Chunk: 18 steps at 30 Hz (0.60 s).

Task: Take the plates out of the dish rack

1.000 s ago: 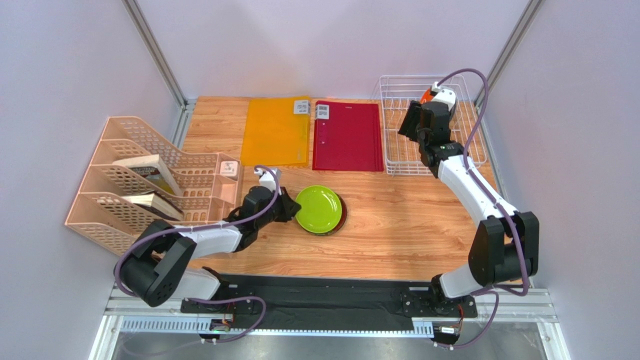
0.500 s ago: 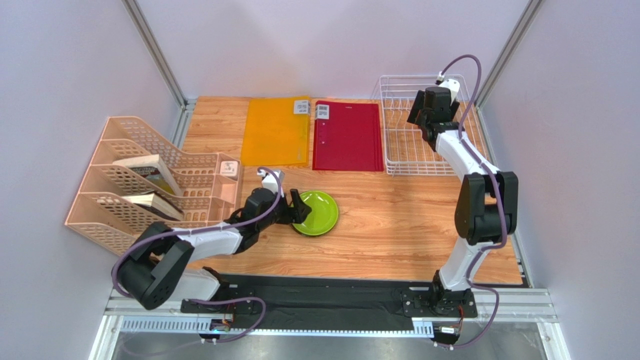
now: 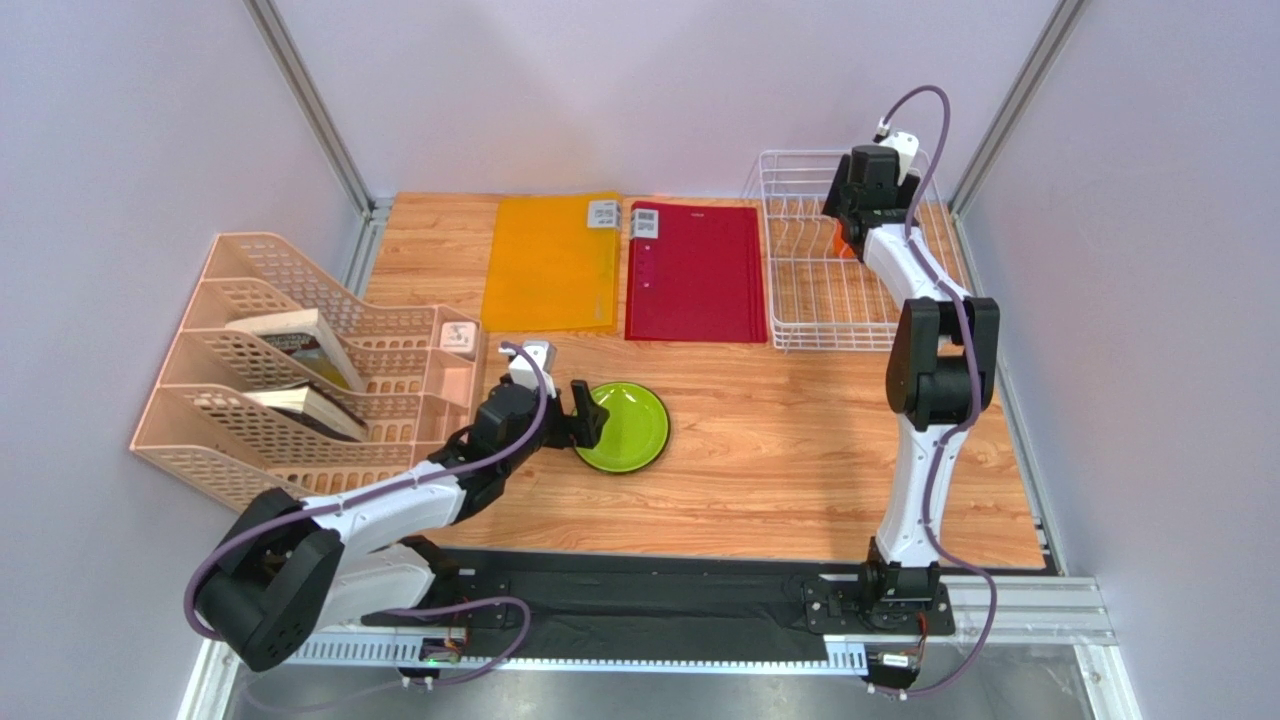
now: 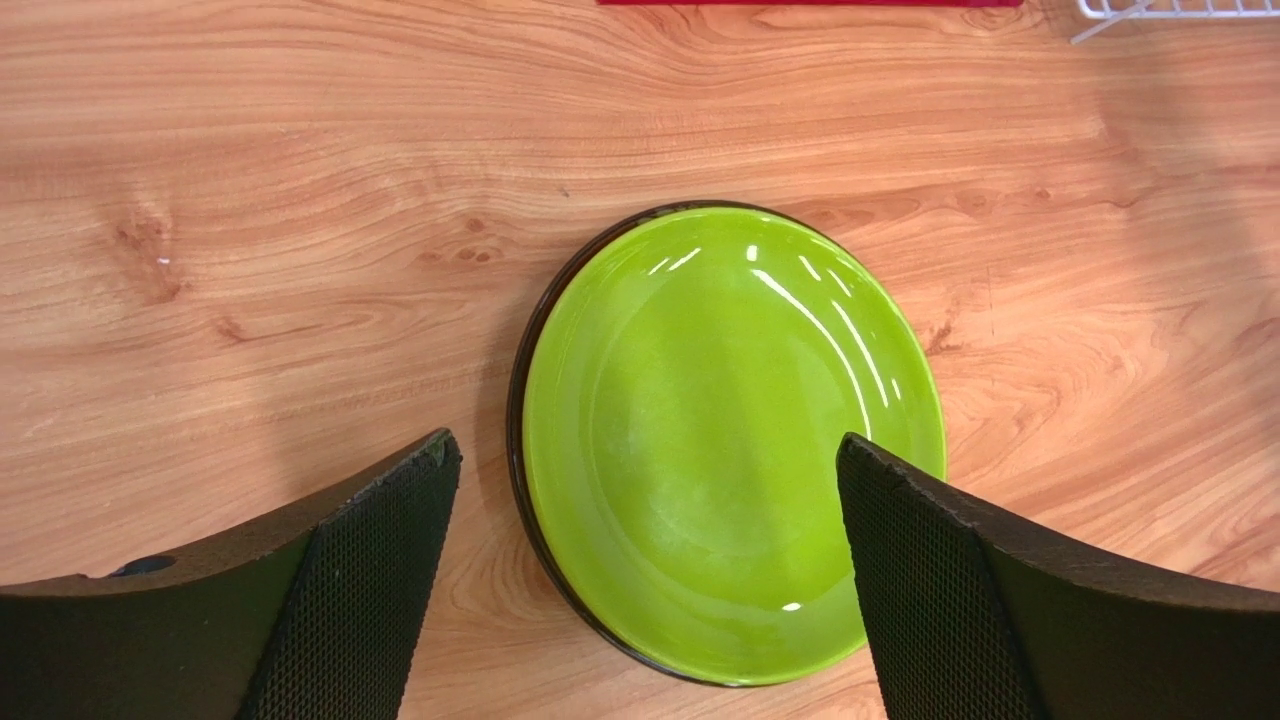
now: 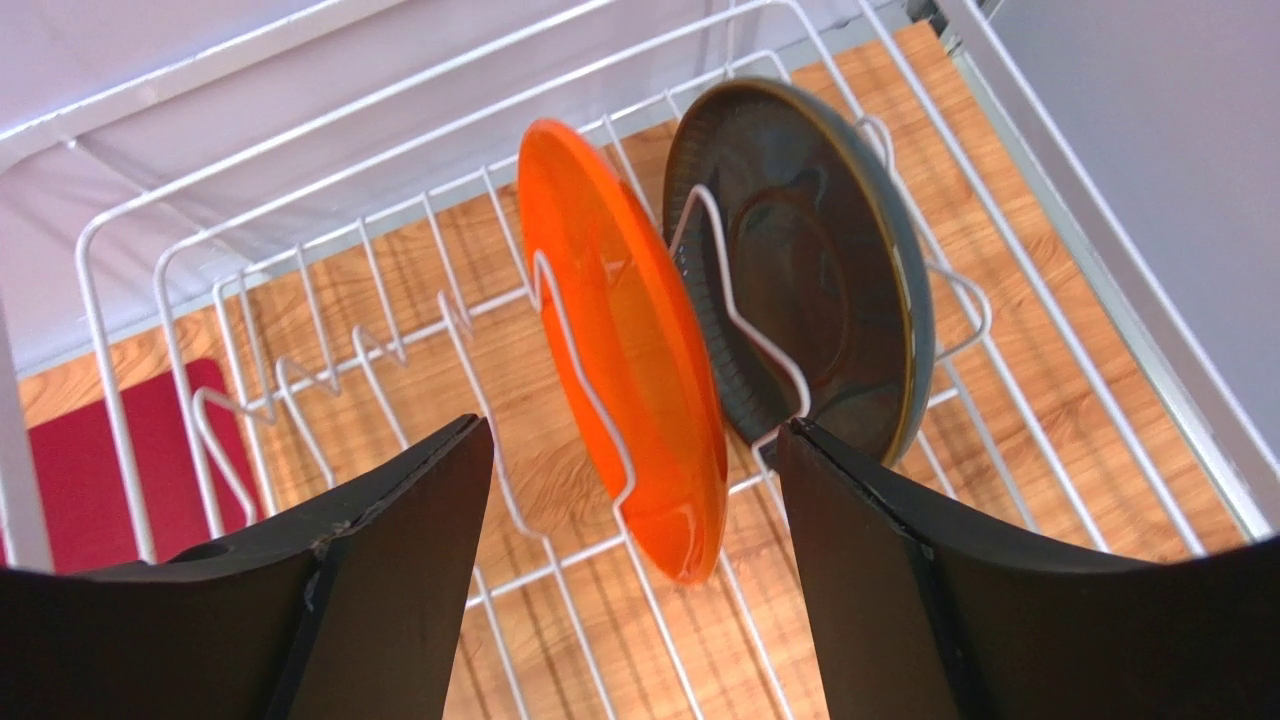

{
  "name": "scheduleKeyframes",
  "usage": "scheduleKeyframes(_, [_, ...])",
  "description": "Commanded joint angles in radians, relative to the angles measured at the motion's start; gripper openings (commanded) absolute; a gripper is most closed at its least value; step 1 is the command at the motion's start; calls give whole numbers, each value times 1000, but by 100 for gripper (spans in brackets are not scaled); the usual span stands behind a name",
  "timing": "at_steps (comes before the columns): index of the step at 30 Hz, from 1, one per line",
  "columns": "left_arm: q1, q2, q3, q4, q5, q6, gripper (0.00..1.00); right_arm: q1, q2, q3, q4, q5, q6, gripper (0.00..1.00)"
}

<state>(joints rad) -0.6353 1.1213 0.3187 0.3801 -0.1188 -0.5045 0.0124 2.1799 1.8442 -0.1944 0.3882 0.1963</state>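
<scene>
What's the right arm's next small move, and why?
Probably lower the right gripper onto the top rim of the orange plate and close: its jaws stand open with that plate between them in view, upright in the dish rack beside the grey plate.

The lime green plate hid the plate beneath but for its dark rim; folder labels were unreadably small

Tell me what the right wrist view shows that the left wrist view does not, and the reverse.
Only the right wrist: the orange plate and the dark grey-teal plate, upright in slots ahead of the open right fingers. Only the left wrist: the lime green plate lying flat on a darker plate, the open left fingers either side. Both: the wooden table, part of the dish rack and an edge of the red folder.
</scene>
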Motion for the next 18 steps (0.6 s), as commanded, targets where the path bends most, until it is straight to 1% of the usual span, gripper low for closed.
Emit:
scheduleKeyframes(1, [-6,-73,-9,-23,-9,47,100,-3,50,124,-11,37,-72,70])
scheduleKeyframes(3, [-7,-113,-1,-40,-2,63,100,-3,87,177,-31,34,-77,66])
scheduleKeyframes(5, [-7,-156,14,-81,1,78,100,-3,104,210,-56,18,-86,54])
scheduleKeyframes(6, [-7,-169,17,-99,1,84,100,-3,115,213,-56,8,-92,47])
scheduleKeyframes(7, [-9,-179,23,-107,-2,93,100,-3,119,216,-57,5,-97,44])
scheduleKeyframes(8, [-7,-195,25,-112,-5,96,100,-5,129,223,-62,2,-97,38])
scheduleKeyframes(9, [-7,-202,28,-121,-8,104,100,-3,133,230,-74,-17,-100,30])
scheduleKeyframes(10, [-9,-210,33,-124,-10,106,100,-31,136,234,-80,-20,-97,28])
scheduleKeyframes(13, [-7,-213,43,-136,-5,115,100,-31,141,231,-88,-38,-94,27])
scheduleKeyframes(15, [-9,-209,43,-133,-1,113,100,-31,141,230,-91,-45,-93,21])
scheduleKeyframes(18, [-9,-203,42,-124,1,112,100,-31,144,228,-97,-48,-98,20])
